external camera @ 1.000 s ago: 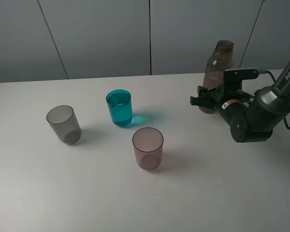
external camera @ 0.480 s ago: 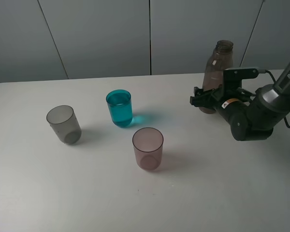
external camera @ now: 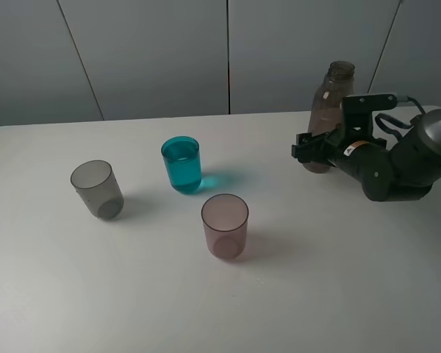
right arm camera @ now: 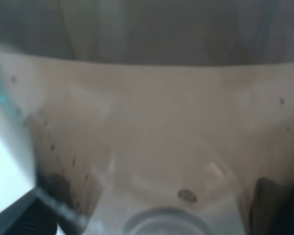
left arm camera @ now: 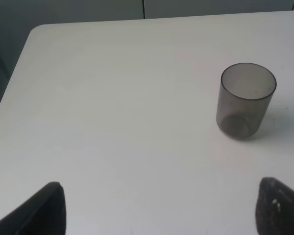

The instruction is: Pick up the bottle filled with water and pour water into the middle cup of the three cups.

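While the right end effector [external camera: 314, 149] is sitting low against the bottle [external camera: 331, 103] at the far right of the counter [external camera: 301, 294], the bottle is standing upright with its open neck well above the arm. Whether the jaws are clenched on the bottle or only bracketing it cannot be told: the high view shows dark fingers in front of its lower body, and the right wrist view is filled by the bottle's [right arm camera: 152, 142] blurred brownish wall with dark finger edges at both lower corners.

Three cups are standing apart on the counter, left of the bottle. The teal cup [external camera: 181, 165], in the middle, is empty. The grey cup [external camera: 97, 189] is standing to its left and nearer the camera; the pink cup [external camera: 225, 226] is standing nearest the camera, between teal cup and bottle in left-right order.

The left end effector [left arm camera: 157, 208] is hanging released over the counter's left part, its two dark fingertips [left arm camera: 44, 208] spread wide, with the grey cup [left arm camera: 246, 100] standing ahead of them, untouched.
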Tool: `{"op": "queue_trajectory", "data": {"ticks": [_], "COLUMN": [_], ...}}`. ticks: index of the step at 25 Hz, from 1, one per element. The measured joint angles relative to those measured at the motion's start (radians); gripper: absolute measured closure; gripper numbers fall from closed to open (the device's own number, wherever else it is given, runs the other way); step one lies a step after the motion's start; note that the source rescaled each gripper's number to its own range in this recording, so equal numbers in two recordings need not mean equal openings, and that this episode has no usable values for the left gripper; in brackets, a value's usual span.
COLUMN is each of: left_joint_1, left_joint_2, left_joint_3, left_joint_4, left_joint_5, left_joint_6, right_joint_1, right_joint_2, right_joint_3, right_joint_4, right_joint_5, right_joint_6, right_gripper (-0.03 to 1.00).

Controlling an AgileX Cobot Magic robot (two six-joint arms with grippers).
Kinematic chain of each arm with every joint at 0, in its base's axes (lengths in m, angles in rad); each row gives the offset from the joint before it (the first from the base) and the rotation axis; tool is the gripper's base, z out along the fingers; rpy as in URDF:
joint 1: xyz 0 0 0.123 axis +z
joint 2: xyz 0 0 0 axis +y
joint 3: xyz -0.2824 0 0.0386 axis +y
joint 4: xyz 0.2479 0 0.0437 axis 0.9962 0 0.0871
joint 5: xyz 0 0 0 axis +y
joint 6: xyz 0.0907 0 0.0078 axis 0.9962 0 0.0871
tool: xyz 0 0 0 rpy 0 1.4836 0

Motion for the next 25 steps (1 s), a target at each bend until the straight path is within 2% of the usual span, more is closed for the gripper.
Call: {"op": "queue_trajectory", "data": {"ticks": [5,12,16,19,22,25], "left_joint_1": [0.000,0.000,0.000,0.000,0.000,0.000], "left_joint_2": [0.000,0.000,0.000,0.000,0.000,0.000], "left_joint_3": [0.000,0.000,0.000,0.000,0.000,0.000], "left_joint_4": [0.000,0.000,0.000,0.000,0.000,0.000], "left_joint_5": [0.000,0.000,0.000,0.000,0.000,0.000], "left_joint_6": [0.000,0.000,0.000,0.000,0.000,0.000], "right_joint_1": [0.000,0.000,0.000,0.000,0.000,0.000], "right_joint_2": [-0.085,-0.291,-0.439,-0.532,-0.625,-0.732], "right_joint_3": [0.082,0.109,0.083,0.021,-0.025,-0.044], "right_joint_4": [0.001,0.004,0.019,0.019,-0.011,-0.054], "right_joint_5": [0.055,0.321,0.549,0.798,0.994,1.133], "right_joint_6": [-0.002,-0.034,-0.089,-0.145,-0.171,-0.181], "right_gripper": [0.27,0.27,0.27,0.27,0.27,0.27]}}
